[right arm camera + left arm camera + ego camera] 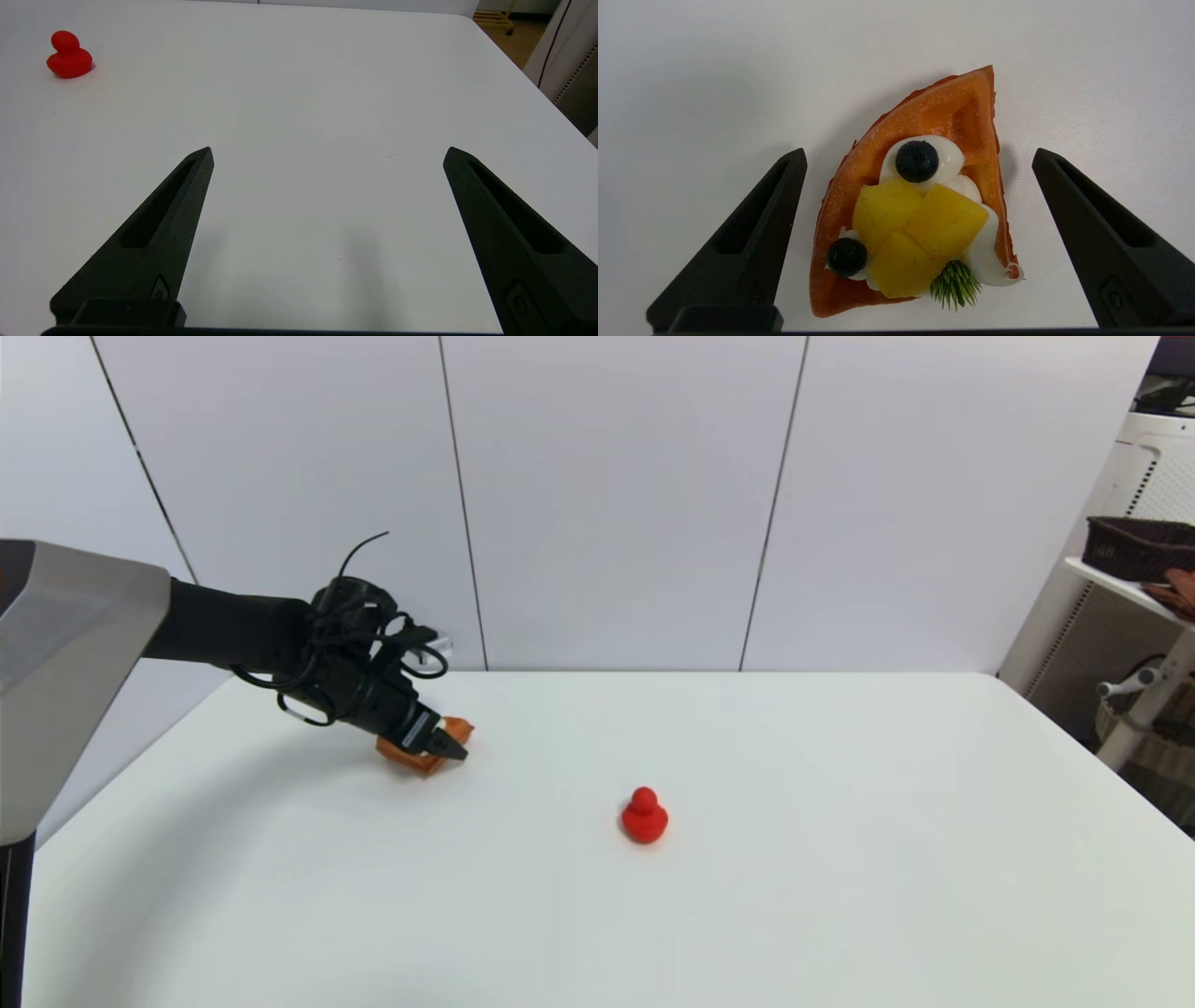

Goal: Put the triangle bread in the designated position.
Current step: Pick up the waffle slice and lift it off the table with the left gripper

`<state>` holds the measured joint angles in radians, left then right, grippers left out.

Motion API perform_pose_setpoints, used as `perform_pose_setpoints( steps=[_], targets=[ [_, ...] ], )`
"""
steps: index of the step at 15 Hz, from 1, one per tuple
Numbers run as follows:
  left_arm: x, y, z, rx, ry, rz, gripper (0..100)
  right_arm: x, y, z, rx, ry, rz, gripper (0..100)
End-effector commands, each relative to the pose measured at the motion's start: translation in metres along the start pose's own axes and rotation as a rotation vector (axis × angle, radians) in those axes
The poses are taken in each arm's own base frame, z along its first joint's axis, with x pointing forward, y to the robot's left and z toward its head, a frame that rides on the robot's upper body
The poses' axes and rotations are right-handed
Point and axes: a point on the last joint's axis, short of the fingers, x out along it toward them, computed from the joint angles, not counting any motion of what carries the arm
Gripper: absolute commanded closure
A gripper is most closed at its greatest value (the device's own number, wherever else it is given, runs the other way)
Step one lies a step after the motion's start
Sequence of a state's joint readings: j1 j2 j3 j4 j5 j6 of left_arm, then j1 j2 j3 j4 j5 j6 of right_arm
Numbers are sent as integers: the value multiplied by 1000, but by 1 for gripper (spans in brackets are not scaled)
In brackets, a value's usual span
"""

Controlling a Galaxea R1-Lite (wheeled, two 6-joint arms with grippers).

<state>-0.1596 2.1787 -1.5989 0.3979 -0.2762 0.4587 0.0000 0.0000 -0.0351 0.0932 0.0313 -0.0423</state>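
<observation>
The triangle bread (952,112), an orange-brown waffle wedge with white cream, yellow fruit, dark berries and a green sprig, lies flat on the white table at the far left (459,728). My left gripper (920,156) is open right over it, one finger on each side and neither touching it; in the head view the left gripper (446,745) hides most of the bread. The designated position has no mark that I can see. My right gripper (328,154) is open over bare table, holding nothing, and is out of the head view.
A red duck figure (644,816) stands near the table's middle, right of the bread, and also shows in the right wrist view (68,56). A white shelf with a dark basket (1139,547) stands beyond the table's right edge.
</observation>
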Motion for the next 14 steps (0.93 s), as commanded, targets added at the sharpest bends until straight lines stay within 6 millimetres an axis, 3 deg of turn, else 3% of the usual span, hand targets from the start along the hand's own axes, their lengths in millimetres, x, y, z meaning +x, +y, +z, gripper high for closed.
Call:
perform_pose_setpoints(
  steps=[1,14],
  targets=[
    [2,0,-1,1,7,-2,0,0,0,0,-1,2,1,0],
    [4,1,-2,-1,10,3,0,0,0,0,-1,0,1,0]
  ],
)
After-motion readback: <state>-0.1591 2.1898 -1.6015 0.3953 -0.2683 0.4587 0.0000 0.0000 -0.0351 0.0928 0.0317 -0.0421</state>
